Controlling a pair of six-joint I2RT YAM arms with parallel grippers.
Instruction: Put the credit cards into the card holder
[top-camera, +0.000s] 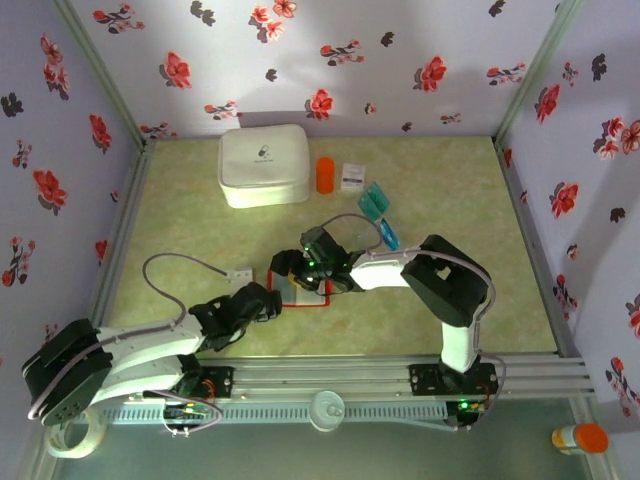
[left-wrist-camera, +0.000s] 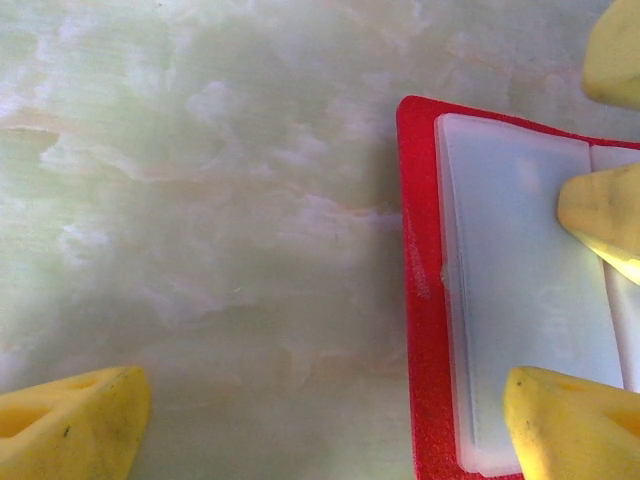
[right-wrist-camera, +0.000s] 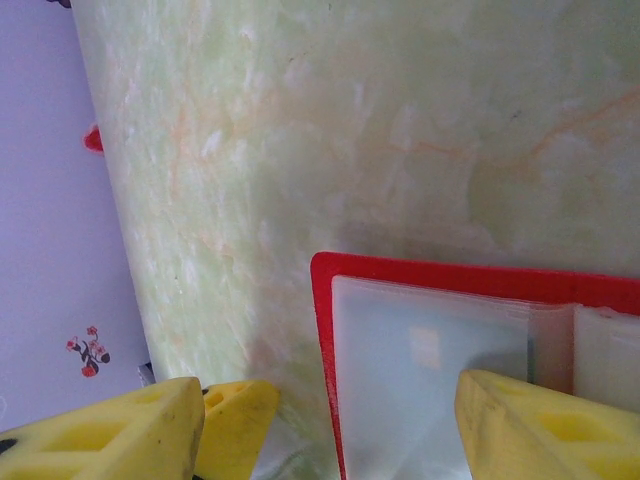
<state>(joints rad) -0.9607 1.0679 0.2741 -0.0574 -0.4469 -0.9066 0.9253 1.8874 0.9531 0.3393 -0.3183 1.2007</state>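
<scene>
The card holder (top-camera: 322, 300), a red wallet, lies open and flat in the middle of the table, pale inside (left-wrist-camera: 520, 300) (right-wrist-camera: 420, 350). My left gripper (top-camera: 278, 298) (left-wrist-camera: 320, 430) stands open across its left edge, one fingertip (left-wrist-camera: 575, 425) on the pale page and the other (left-wrist-camera: 75, 430) over bare table. My right gripper (top-camera: 298, 276) (right-wrist-camera: 320, 435) is open too, one fingertip (right-wrist-camera: 540, 430) resting on the same page. Neither holds anything. A teal credit card (top-camera: 373, 203) and a blue one (top-camera: 389, 234) lie further back on the right, away from both grippers.
A large white rounded case (top-camera: 265, 165) sits at the back, with an orange cylinder (top-camera: 325, 175) and a small white printed box (top-camera: 352, 176) beside it. The small white piece (top-camera: 240, 272) left of the wallet is my left wrist camera. Floral walls enclose three sides.
</scene>
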